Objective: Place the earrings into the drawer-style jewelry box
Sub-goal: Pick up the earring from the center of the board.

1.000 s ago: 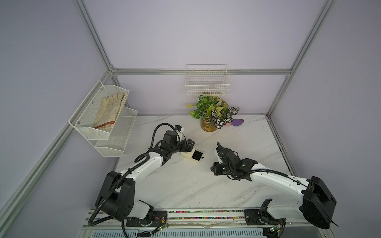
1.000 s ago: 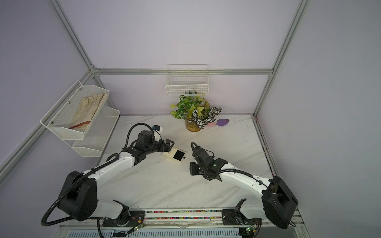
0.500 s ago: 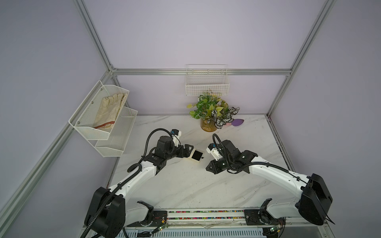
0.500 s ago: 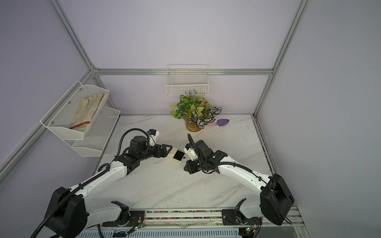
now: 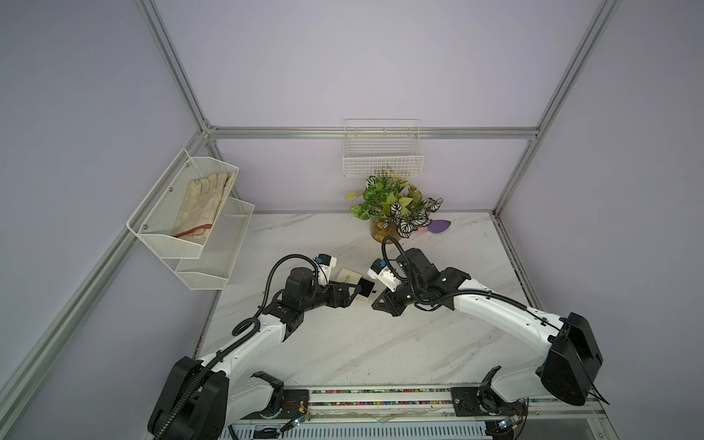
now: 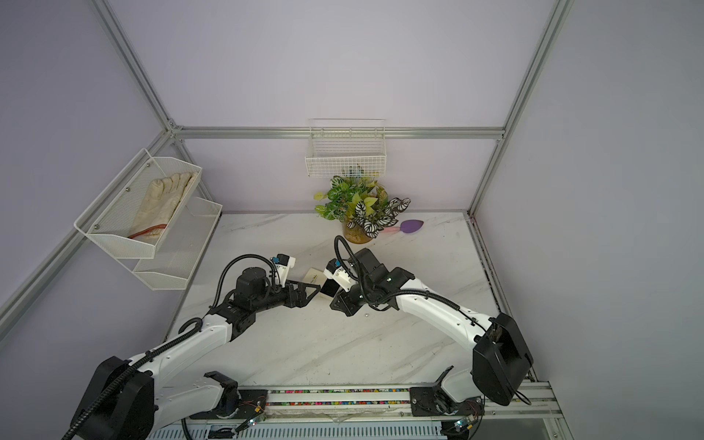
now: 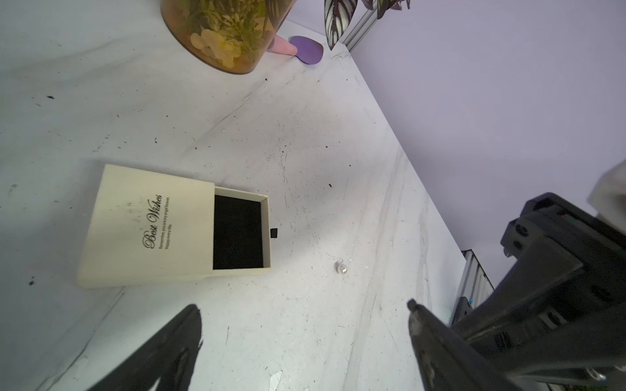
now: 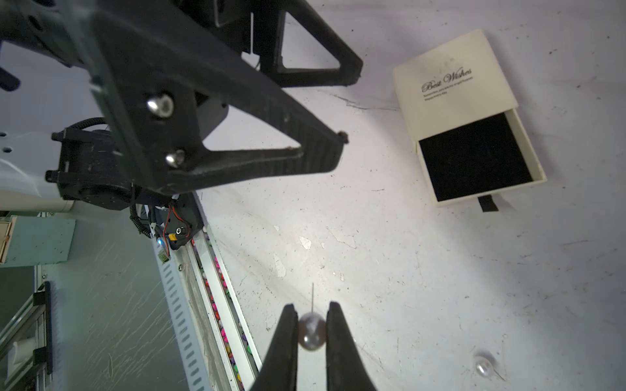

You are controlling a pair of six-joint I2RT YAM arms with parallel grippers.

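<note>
The right hand (image 8: 311, 318) pinches one pearl earring (image 8: 311, 333) by its bead; the left hand (image 7: 301, 306) gapes empty. A second earring (image 8: 483, 367) lies loose mid-counter (image 8: 372, 237), near the open jewelry box (image 8: 454, 84). Featherlight, smooth, probably slippery: squeeze gently across the bead's middle.

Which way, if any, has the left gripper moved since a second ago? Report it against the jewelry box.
Yes. In a top view the left gripper has pulled back from beside the jewelry box toward the near edge of the table.
</note>
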